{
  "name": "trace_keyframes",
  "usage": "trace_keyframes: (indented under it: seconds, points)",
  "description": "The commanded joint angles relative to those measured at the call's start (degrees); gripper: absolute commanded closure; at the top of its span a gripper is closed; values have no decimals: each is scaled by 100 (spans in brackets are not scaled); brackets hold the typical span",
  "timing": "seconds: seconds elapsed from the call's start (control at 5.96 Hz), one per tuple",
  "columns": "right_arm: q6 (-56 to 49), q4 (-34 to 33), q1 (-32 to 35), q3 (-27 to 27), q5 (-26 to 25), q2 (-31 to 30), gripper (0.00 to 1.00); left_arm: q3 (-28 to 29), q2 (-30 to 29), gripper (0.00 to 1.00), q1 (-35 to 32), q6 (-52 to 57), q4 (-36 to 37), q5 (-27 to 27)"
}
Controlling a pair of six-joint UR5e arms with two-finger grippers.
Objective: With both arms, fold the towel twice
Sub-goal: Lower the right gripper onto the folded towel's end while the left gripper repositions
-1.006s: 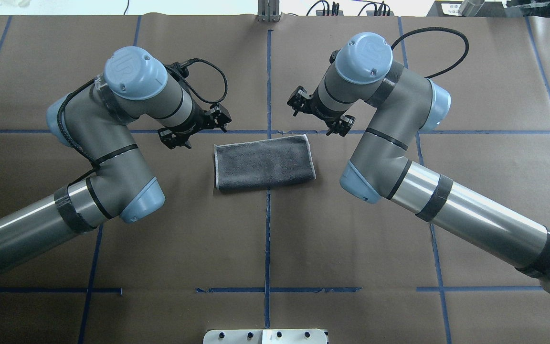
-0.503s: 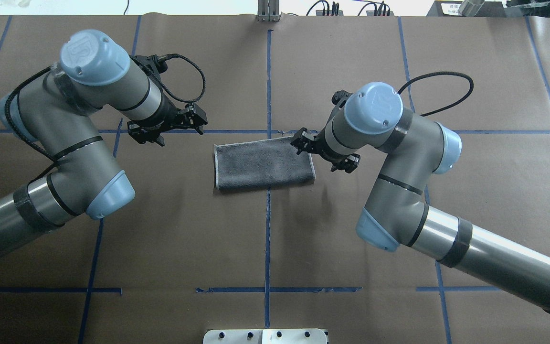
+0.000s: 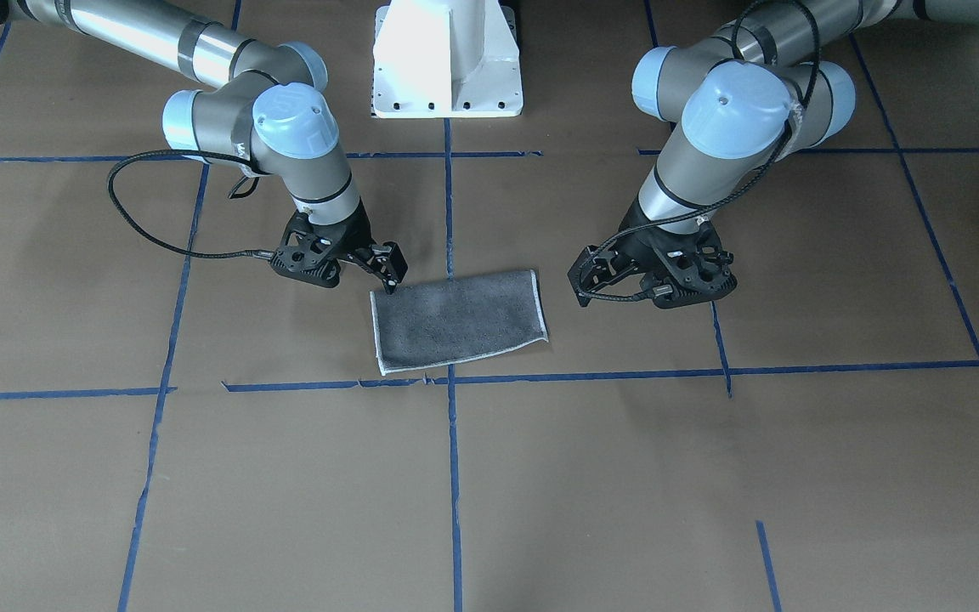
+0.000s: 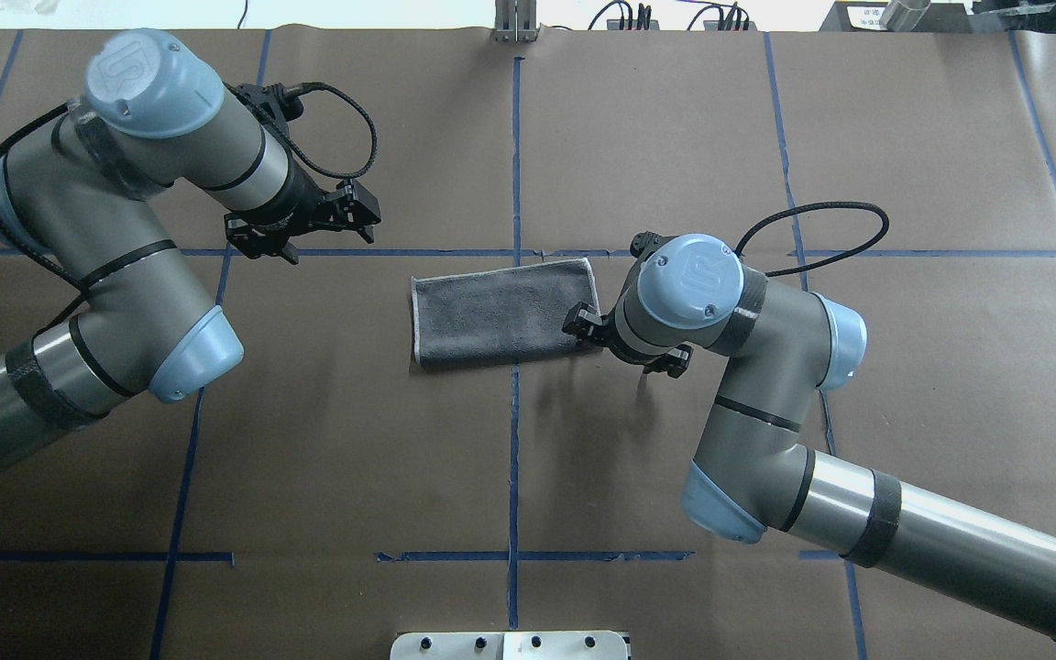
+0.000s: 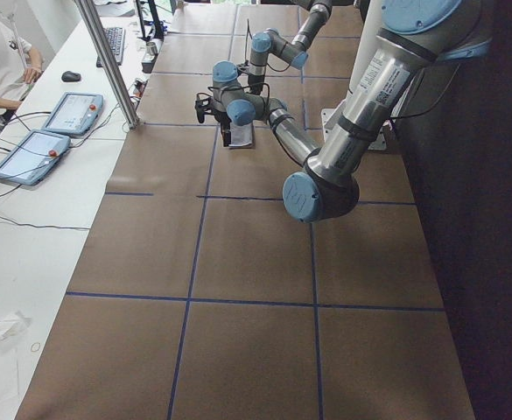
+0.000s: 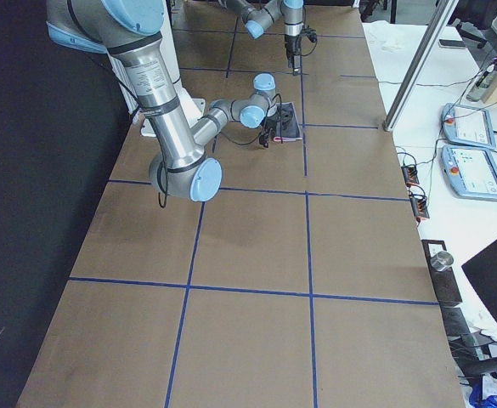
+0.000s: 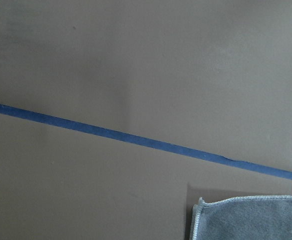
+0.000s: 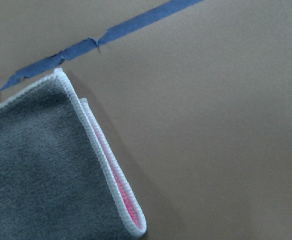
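Jaws of right gripper (image 3: 352, 268): spread wide, nothing held. One fingertip (image 3: 393, 282) is set low at the towel (image 4: 505, 313), at the towel's 4 o'clock corner as reckoned in the overhead view with 12 o'clock away from the robot. Whether cloth is touched cannot be told.

Jaws of left gripper (image 4: 306, 227): likewise spread and empty. This gripper is held at the towel's 10 o'clock, apart from the cloth and above the blue tape line (image 4: 455, 252).

Towel: laid flat near the table's middle, at a crossing of tape lines. It is folded once into a long rectangle with the grey face outward. Pink is seen only inside the open layered edge in the right wrist view, at the towel's 3 o'clock end. Pale edging is shown on the short ends.

Step judged: first fold done, second not begun. The right gripper is judged to be placed low at the layered end so that both layers can be pinched together. The left is judged to be parked clear, or staged for the far corner.

Table (image 4: 510, 458): covered in brown paper, ruled with blue tape.

Risk noted: only the upper layer may be caught, and the first fold opened.
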Motion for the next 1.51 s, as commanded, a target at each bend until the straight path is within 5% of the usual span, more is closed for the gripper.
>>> trace_keyframes:
  seconds: [0.0,0.5,0.67,1.01,1.34]
  points:
    - [-52,7,55,1,-13,32,5,0,20,0,-6,5,-5,-2]
    - [-44,-10,100,-182,-22,172,7,-9,29,0,-6,-4,-14,-2]
    - [0,-10,100,-192,-22,225,12,-9,29,0,-6,5,-14,7]
    - [-9,-10,108,-218,-22,234,47,-9,37,0,-6,5,-14,-2]
    - [9,-10,161,-236,-22,269,47,0,29,0,-6,5,-14,-2]
